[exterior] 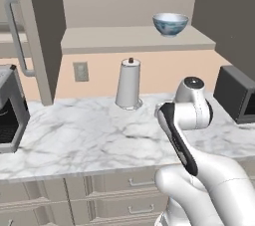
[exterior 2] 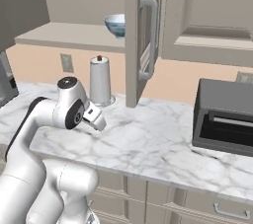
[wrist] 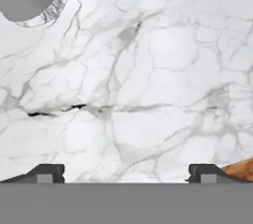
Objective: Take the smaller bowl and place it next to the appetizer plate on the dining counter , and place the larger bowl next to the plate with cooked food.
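Looking at a marble worktop (exterior: pixel 89 135): paper towel roll (exterior: pixel 129 84) near its back edge, toaster oven (exterior 2: pixel 225 117) at the right end. Smaller bowl (exterior: pixel 170 24) sits on the open cupboard's shelf (exterior: pixel 109 38). Gripper (wrist: pixel 126 174) hangs spread wide, pinching nothing.

No words, numbers, labels or signs can be read on anything here.
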You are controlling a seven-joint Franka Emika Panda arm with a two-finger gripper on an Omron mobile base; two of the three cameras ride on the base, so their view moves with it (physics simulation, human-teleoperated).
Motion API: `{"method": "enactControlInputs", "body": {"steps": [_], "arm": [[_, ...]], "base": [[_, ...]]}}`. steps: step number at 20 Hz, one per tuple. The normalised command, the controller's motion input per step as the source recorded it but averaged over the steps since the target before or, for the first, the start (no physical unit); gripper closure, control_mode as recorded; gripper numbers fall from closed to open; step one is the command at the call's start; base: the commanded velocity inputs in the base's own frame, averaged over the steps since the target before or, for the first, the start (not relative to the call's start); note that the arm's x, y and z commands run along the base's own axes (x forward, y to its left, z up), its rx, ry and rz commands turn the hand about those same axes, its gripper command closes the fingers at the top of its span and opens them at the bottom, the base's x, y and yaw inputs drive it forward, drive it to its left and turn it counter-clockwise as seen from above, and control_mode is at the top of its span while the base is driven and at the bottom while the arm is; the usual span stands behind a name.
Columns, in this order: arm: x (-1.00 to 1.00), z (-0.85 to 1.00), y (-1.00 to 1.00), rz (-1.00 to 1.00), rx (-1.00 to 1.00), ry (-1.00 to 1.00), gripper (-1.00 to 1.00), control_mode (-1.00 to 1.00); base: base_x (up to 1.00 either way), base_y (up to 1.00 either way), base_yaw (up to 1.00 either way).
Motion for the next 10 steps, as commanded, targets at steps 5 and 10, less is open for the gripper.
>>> {"method": "enactControlInputs", "body": {"steps": [5,10], "arm": [[0.12,0.0,-0.22,-0.21,0.04,-0.24,-1.0,-1.0],[0.03,0.3,0.0,-0.39,0.01,-0.27,-1.0,-1.0]], "base": [[0.04,-0.08,-0.05],[0.0,0.0,0.0]]}}
